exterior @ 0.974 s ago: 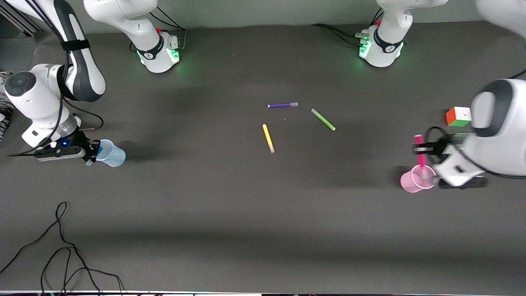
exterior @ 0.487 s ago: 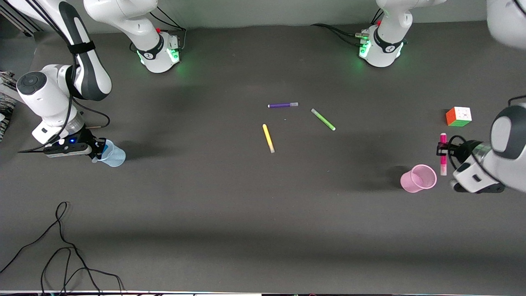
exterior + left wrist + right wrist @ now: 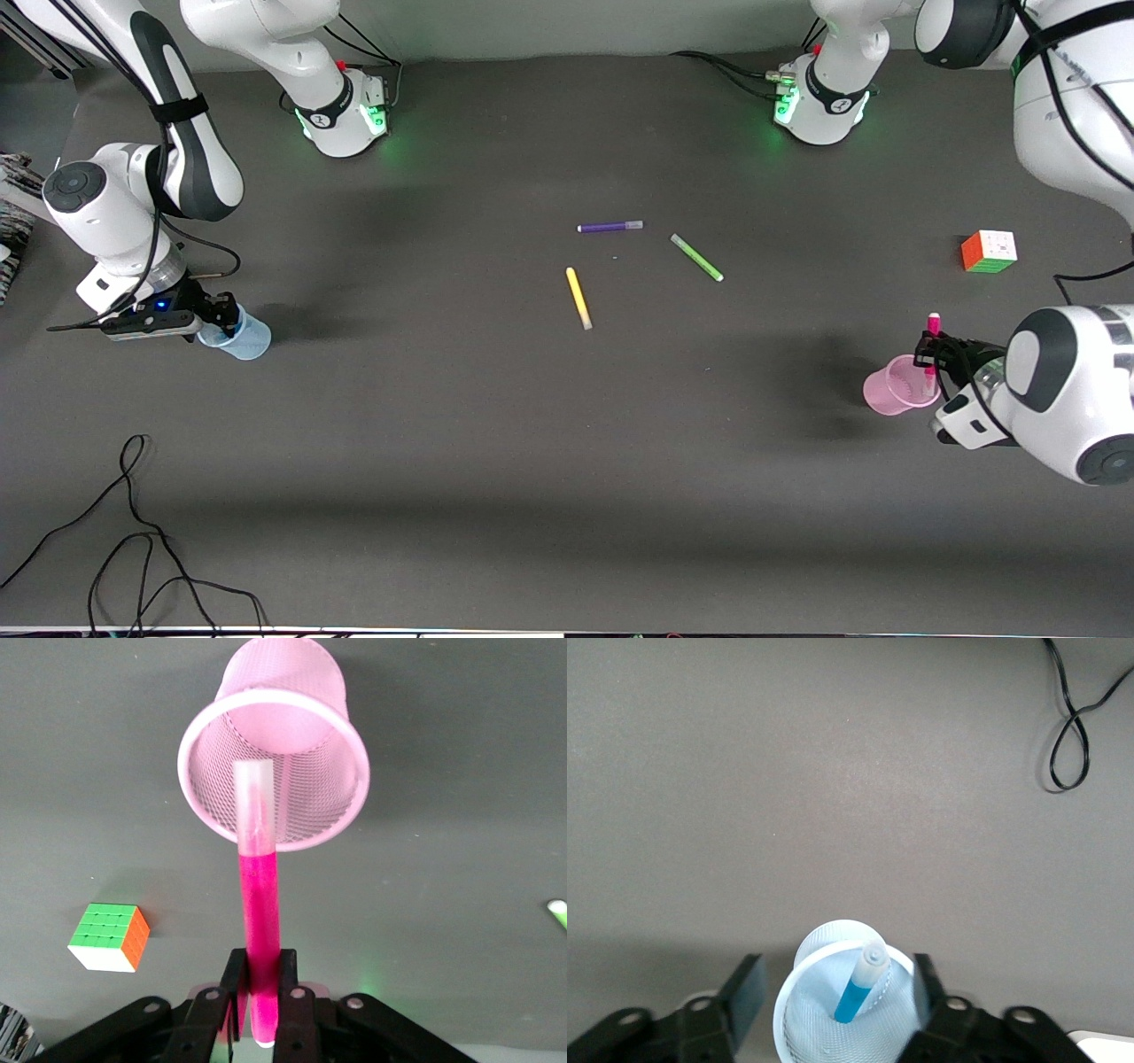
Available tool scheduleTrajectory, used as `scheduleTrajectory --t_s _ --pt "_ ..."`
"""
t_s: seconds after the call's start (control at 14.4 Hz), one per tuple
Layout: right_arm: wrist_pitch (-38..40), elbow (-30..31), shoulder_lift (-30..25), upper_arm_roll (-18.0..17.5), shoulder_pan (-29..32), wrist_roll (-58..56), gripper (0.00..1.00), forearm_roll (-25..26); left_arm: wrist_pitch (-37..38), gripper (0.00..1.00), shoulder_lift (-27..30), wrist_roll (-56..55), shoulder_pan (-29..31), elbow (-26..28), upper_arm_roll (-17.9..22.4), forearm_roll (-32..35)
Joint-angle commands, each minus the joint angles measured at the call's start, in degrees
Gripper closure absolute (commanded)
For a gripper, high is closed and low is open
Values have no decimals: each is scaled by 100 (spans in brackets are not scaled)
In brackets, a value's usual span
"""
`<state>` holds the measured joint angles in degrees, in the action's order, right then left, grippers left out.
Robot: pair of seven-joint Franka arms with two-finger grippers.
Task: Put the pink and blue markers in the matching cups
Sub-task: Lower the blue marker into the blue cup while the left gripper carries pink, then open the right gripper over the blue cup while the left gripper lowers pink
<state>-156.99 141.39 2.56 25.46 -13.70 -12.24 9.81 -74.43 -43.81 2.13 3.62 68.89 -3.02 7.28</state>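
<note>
My left gripper (image 3: pixel 928 354) is shut on the magenta-pink marker (image 3: pixel 932 324) and holds it nearly upright. In the left wrist view (image 3: pixel 262 979) the marker (image 3: pixel 262 912) has its pale grey end inside the mouth of the light pink cup (image 3: pixel 292 691). The pink cup (image 3: pixel 890 390) stands at the left arm's end of the table. My right gripper (image 3: pixel 220 321) is open, with a finger on each side of the pale blue cup (image 3: pixel 250 341). In the right wrist view (image 3: pixel 837 979) the sky-blue marker (image 3: pixel 855 997) stands inside the blue cup (image 3: pixel 788 1001), free of the fingers.
A purple marker (image 3: pixel 609 227), a green marker (image 3: pixel 697 258) and a yellow marker (image 3: pixel 578 299) lie mid-table. A colour cube (image 3: pixel 989 251) sits farther from the front camera than the pink cup. A black cable (image 3: pixel 133 532) loops near the front edge at the right arm's end.
My left gripper carried the pink marker from beside the pink cup back over it and lowered its end into the mouth. My right gripper shifted only slightly at the blue cup.
</note>
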Motion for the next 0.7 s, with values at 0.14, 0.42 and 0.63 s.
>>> scheduleTrajectory --t_s 0.14,0.42,0.63 --pt "860 -672 -98 -392 -45 54 0 48 25 100 -400 7 -107 -219 12 212" --pt "2825 -2015 -63 -848 -27 414 0 -127 8 65 -436 59 -125 -210 12 247" --pt "4401 -2966 -19 -973 -27 424 0 -1135 51 0 -348 165 -108 -236 12 230"
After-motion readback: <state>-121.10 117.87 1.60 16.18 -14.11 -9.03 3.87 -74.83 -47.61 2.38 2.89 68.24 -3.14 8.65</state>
